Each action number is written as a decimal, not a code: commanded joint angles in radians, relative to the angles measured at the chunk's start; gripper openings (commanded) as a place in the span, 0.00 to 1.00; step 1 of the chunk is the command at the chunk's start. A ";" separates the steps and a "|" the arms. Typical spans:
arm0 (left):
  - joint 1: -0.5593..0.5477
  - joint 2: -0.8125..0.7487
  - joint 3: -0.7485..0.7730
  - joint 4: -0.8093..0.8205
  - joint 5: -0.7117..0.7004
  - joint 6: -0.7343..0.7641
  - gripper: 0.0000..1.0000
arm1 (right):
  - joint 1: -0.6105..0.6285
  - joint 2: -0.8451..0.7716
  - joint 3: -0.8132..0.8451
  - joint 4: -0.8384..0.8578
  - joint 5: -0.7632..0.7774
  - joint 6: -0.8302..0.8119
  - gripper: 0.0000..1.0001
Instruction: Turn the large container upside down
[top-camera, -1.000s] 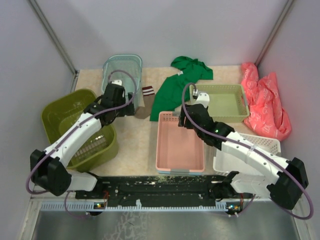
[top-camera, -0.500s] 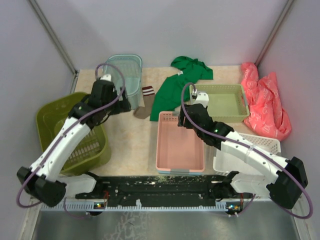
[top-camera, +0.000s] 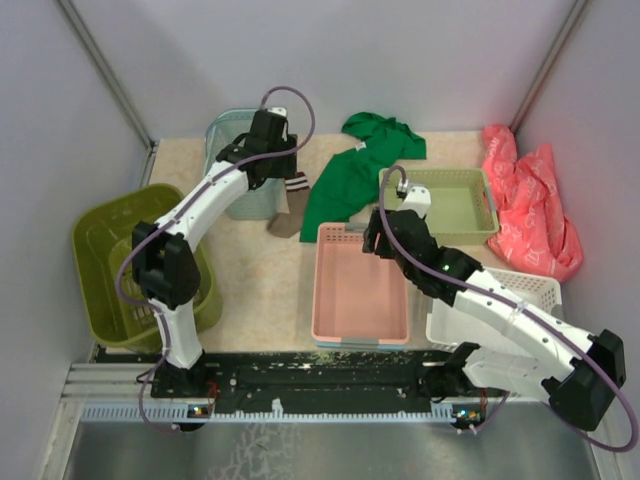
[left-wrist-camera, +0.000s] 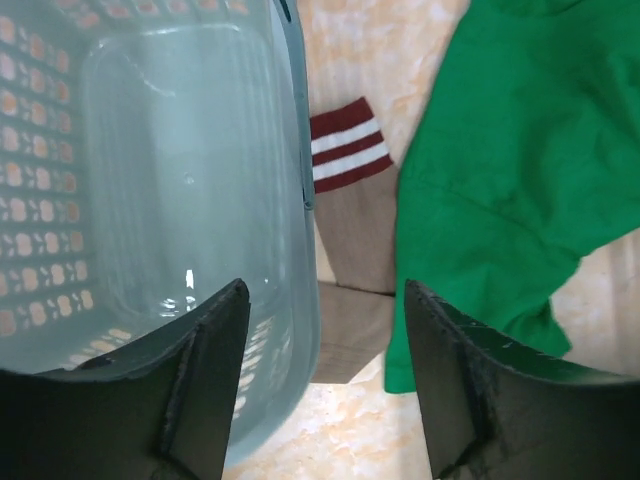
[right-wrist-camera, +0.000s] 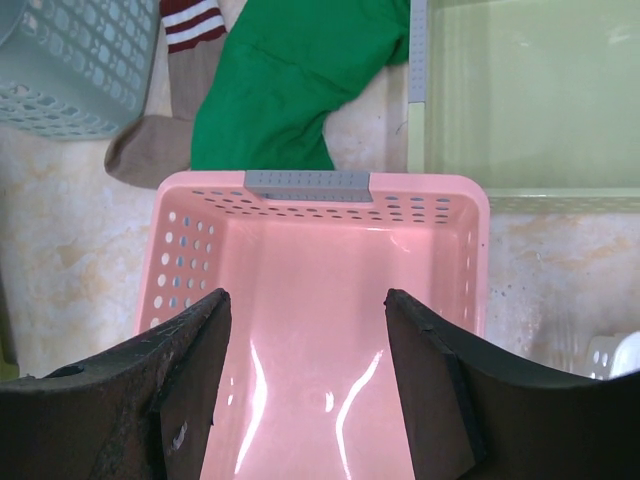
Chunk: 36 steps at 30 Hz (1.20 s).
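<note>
The large container (top-camera: 100, 265), a deep olive-green plastic basket with rounded corners and slotted walls, sits mouth-up at the left edge of the top view. The left gripper (left-wrist-camera: 322, 385) is spread wide over the rim of the glossy teal basket (left-wrist-camera: 150, 200) and a striped sock (left-wrist-camera: 352, 215), upper middle. The right gripper (right-wrist-camera: 308, 385) gapes wide above the smooth, hole-dotted pink tray (right-wrist-camera: 320, 300) at centre.

The large container (top-camera: 92, 262) is olive green; the basket (left-wrist-camera: 150, 200) is teal with grid holes; the tray (right-wrist-camera: 180, 260) is pink; the shirt (left-wrist-camera: 500, 180) is bright green; the sock (left-wrist-camera: 350, 200) is brown with maroon-and-white stripes; the desk (top-camera: 260, 280) is mottled beige.
</note>
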 joint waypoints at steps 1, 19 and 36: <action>0.021 0.032 0.012 0.018 0.018 0.037 0.63 | -0.003 -0.023 -0.011 -0.005 0.038 0.013 0.64; 0.206 -0.002 -0.056 0.285 0.910 -0.150 0.00 | -0.005 -0.016 0.008 -0.002 0.090 0.000 0.64; 0.452 0.062 -0.074 0.145 0.934 -0.248 0.84 | -0.005 -0.034 0.009 -0.022 0.096 0.005 0.64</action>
